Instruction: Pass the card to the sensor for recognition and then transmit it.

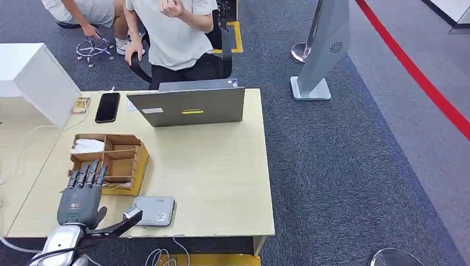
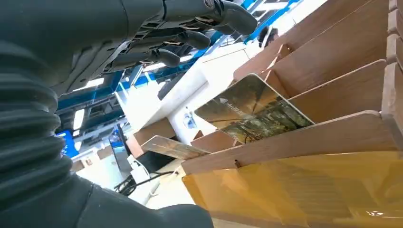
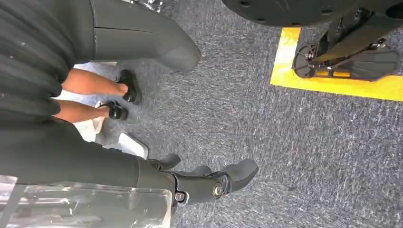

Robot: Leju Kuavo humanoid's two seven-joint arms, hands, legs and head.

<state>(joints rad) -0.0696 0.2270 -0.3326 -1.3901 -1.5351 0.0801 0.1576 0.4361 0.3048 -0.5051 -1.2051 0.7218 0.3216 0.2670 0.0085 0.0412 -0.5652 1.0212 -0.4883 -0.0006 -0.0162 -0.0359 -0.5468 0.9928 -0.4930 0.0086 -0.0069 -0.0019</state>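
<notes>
Two cards showed in the left wrist view; the nearer card leaned in a slot of the wooden organiser, its pale printed line too blurred to read, its lower edge hidden behind a divider. The left hand hovered over the organiser's near edge, fingers spread and grasping nothing; the grey sensor lay just beside it near the desk front edge. The laptop bore a yellow label, unreadable. The right hand hung above carpet, fingers loosely curled, empty. Bare desk stretched right of the organiser.
</notes>
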